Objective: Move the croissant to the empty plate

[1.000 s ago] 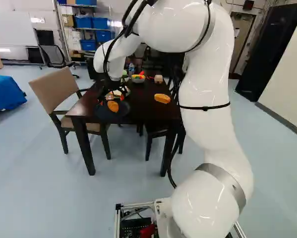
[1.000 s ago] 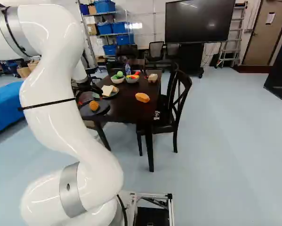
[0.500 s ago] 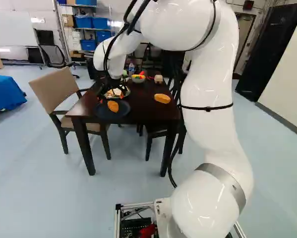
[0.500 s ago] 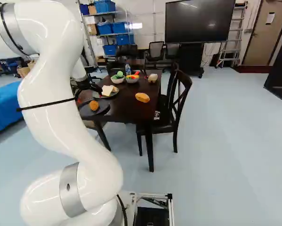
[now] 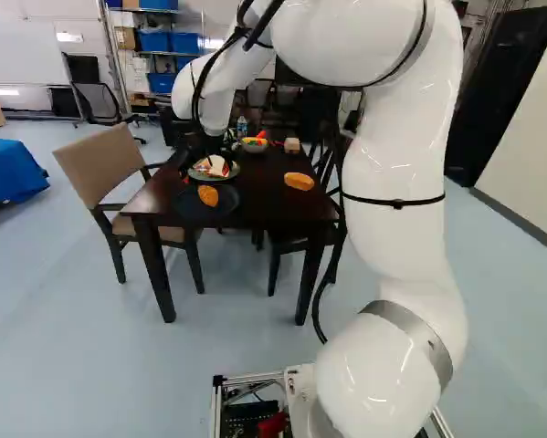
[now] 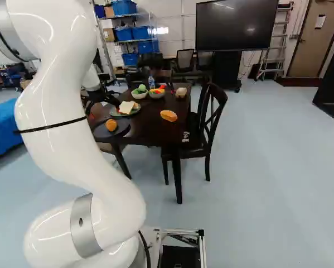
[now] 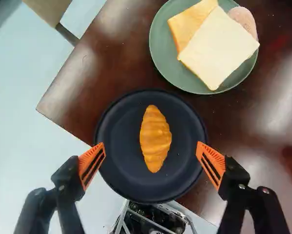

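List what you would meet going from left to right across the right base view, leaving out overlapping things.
Blue cover → croissant → white bread slice → orange bread roll → large dark screen → brown door.

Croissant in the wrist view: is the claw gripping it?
No, the croissant lies on the dark plate, with the open claw clear of it on both sides.
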Tool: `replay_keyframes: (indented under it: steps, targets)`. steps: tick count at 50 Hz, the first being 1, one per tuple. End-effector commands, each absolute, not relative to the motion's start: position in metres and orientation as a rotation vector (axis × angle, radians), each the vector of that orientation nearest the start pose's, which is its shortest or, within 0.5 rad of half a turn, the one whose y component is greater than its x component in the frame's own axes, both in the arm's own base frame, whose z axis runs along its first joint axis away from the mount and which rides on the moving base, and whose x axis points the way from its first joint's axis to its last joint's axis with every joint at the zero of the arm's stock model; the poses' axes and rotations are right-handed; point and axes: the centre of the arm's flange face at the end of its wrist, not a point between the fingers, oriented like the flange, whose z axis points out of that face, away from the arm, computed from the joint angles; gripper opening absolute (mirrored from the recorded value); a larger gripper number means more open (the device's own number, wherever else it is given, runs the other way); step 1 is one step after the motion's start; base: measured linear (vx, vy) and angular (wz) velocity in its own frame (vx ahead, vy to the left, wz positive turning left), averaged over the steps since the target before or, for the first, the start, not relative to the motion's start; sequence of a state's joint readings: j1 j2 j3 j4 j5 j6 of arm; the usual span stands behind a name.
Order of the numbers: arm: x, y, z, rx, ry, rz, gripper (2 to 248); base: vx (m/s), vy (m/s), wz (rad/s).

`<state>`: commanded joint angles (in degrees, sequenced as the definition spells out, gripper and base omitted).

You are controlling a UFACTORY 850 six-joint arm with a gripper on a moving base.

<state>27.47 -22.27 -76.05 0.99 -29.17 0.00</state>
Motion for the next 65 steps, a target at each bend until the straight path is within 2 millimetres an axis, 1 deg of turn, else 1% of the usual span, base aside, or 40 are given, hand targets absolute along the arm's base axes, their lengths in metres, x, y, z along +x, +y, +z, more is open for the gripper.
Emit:
replay_keyframes:
  steps: [26, 33, 44, 53, 65]
  targets:
    - [0.538, 0.274, 0.544, -2.904, -0.677, -0.578, 247, 0.000, 0.000, 0.000]
    - [0.533, 0.265, 0.554, -2.912, -0.662, -0.573, 247, 0.000, 0.000, 0.000]
    - [0.523, 0.243, 0.569, -2.915, -0.623, -0.603, 247, 0.000, 0.000, 0.000]
    - [0.517, 0.228, 0.569, -2.927, -0.595, -0.598, 247, 0.000, 0.000, 0.000]
    - [0.517, 0.228, 0.569, -2.927, -0.595, -0.598, 247, 0.000, 0.000, 0.000]
